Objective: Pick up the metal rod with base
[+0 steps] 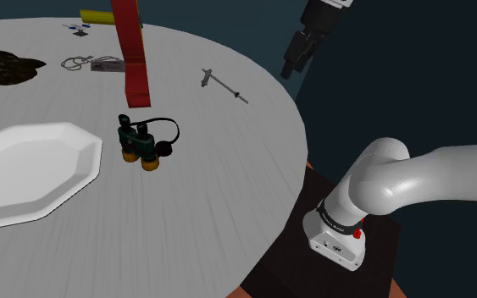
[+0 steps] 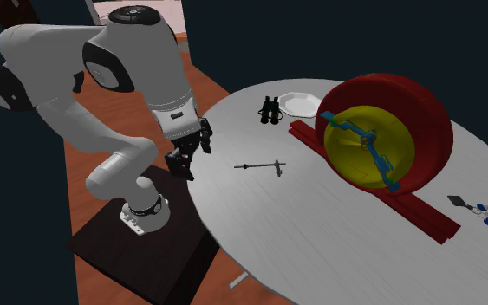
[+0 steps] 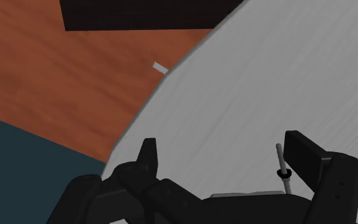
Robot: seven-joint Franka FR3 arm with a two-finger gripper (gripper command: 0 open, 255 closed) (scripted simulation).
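Round grey table (image 1: 228, 195) bears the metal rod (image 1: 224, 85); gripper (image 1: 291, 68) released, empty, beside its edge.

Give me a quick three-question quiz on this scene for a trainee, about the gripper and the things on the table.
1. True or false: the gripper holds the metal rod.
2. What lies beside the white plate? A binoculars, B teapot, C mug.
3. Fill in: the gripper's fingers stand ____.
Key: 1 false; 2 A; 3 open.
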